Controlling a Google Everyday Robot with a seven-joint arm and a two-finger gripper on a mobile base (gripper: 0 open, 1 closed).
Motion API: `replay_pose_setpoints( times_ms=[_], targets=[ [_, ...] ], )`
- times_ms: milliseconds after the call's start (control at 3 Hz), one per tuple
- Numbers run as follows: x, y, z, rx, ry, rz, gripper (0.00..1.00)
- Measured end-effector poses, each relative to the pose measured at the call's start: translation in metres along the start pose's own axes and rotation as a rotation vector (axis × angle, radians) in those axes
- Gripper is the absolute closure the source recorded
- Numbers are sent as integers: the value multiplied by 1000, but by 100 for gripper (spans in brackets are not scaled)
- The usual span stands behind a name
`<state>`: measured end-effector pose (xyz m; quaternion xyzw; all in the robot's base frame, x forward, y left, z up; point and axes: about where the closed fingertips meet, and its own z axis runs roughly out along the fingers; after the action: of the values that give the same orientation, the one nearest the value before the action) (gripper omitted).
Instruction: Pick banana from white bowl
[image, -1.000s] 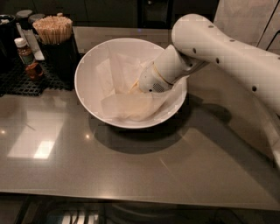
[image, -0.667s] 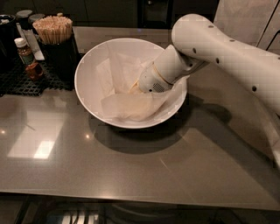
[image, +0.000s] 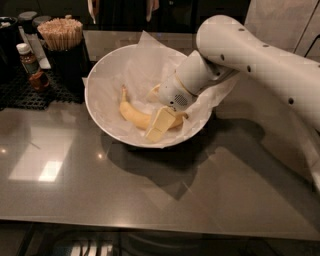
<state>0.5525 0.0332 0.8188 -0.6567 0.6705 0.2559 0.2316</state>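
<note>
Your gripper (image: 157, 109) sat inside the white bowl (image: 88, 102), a little toward 3 o'clock of its centre, pointing down toward 7 o'clock. Its pale fingers (image: 160, 125) stood spread. One lay on the near side of the banana (image: 132, 112) and crossed in front of it; the other showed past the fruit's far side. You could not tell from this view whether either finger touched the peel.

The banana lay on the crinkled white paper (image: 142, 62) lining the bowl. Its stem pointed toward 11 o'clock and its body curved down toward 4 o'clock, where the end showed past the near finger.

The white arm (image: 260, 60) came in over the bowl's rim from 2 o'clock.

The bowl rested on the grey worktop (image: 150, 200). At the bowl's 10 o'clock stood a dark holder of wooden sticks (image: 61, 32). Farther out at 9 o'clock, a small brown bottle (image: 30, 67) with a white cap stood on a black mat (image: 25, 95).
</note>
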Motion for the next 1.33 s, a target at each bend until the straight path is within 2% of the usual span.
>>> replay_pose_setpoints(
  times_ms=[333,667,1000,1333],
  targets=[
    [0,0,0,0,0,0,0],
    [0,0,0,0,0,0,19],
    [0,0,0,0,0,0,33],
    [0,0,0,0,0,0,31]
  ],
)
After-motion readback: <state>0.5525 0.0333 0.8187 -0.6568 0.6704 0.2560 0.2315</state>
